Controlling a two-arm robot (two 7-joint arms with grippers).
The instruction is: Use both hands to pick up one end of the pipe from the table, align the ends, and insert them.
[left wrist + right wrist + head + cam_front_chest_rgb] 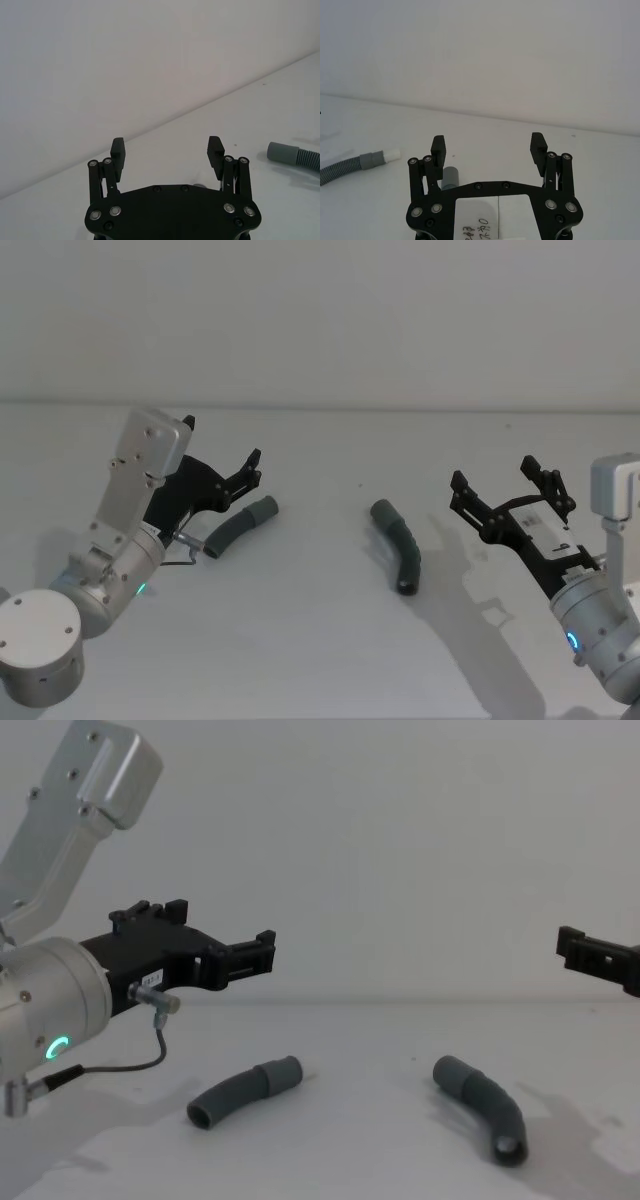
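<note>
Left gripper (167, 147): raised at left, fingers spread wide, empty
Table (320, 640): white, both hose pieces lie on it
Right gripper (488, 145): raised at right, fingers wide, empty
Left hose piece (240, 526): just beside left gripper
Right hose piece (398, 545): mid-table, apart from both grippers

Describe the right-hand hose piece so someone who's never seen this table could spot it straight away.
On the white table, two grey ribbed hose pieces lie between the left gripper and the right gripper. The right piece sits in the open, nearer the right gripper. It has a sharper elbow bend than the left piece, which curves gently close by the left gripper.
</note>
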